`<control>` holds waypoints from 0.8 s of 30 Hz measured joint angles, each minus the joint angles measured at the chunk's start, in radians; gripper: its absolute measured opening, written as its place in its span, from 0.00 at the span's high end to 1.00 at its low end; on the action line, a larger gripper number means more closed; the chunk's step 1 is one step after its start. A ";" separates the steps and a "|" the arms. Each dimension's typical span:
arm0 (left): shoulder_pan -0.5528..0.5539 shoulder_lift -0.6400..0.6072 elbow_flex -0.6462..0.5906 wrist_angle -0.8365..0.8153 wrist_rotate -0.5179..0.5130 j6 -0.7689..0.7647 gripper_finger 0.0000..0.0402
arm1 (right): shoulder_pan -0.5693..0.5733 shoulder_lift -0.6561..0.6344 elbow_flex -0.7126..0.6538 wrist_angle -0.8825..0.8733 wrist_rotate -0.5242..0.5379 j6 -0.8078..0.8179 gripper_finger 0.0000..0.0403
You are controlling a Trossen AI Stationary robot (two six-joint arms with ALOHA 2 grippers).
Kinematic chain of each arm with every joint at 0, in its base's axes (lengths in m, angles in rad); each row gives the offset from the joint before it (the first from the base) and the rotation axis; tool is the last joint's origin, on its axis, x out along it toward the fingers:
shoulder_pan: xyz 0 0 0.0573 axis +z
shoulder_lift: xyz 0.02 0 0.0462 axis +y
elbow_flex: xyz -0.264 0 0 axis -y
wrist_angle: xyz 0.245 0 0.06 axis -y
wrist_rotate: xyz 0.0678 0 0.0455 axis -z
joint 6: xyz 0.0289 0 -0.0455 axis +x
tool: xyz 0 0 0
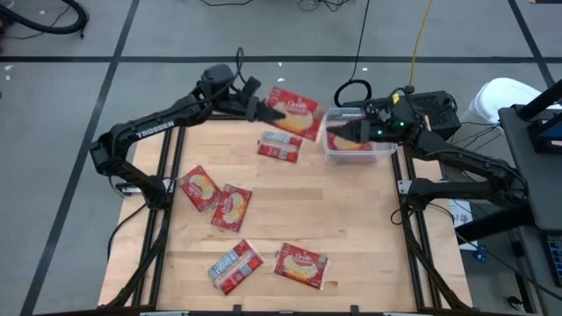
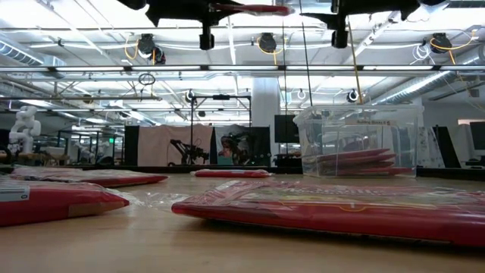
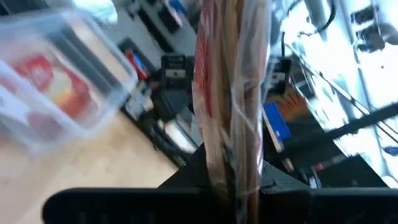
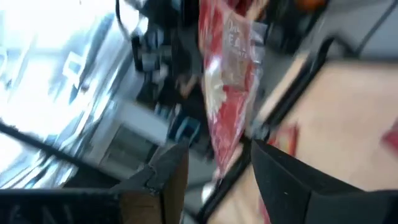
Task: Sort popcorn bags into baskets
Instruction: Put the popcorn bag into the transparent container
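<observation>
Pale wooden tabletop (image 1: 351, 219) strewn with red popcorn bags (image 1: 230, 207); grey floor, lit workshop behind. Left gripper (image 1: 266, 110) clamped on a bag (image 1: 294, 112) near the far edge; right gripper (image 1: 338, 132) parted over the clear tub (image 1: 384, 153).

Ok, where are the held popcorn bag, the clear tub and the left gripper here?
held popcorn bag (image 1: 294, 111): high view, middle of its printed face.
clear tub (image 1: 384, 153): high view, on its near right rim.
left gripper (image 1: 263, 110): high view, fingertips pinching the bag's edge.

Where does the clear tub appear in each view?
High view: clear tub upper right, by the right gripper.
Low view: right of centre.
Left wrist view: beside the held popcorn bag.
Right wrist view: not in it.
Shared landmark: that popcorn bag, in the left gripper.
</observation>
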 joint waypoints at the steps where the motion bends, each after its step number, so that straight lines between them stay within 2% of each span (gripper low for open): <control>1: -0.003 0.000 0.000 0.013 -0.026 0.000 0.91 | 0.000 -0.002 0.000 0.020 0.044 -0.002 0.58; 6: -0.042 0.009 0.000 0.063 -0.117 0.000 0.94 | 0.000 -0.001 0.000 0.065 0.207 -0.033 0.58; 11: -0.082 0.007 0.001 0.079 -0.198 0.008 0.95 | 0.001 -0.002 0.000 0.090 0.199 -0.098 0.58; 18: -0.137 0.014 0.000 0.090 -0.282 0.063 0.89 | 0.005 0.027 0.000 0.183 0.175 -0.132 0.58; 24: -0.158 0.015 0.000 0.122 -0.293 0.084 0.94 | 0.018 0.083 0.000 0.295 0.157 -0.081 0.62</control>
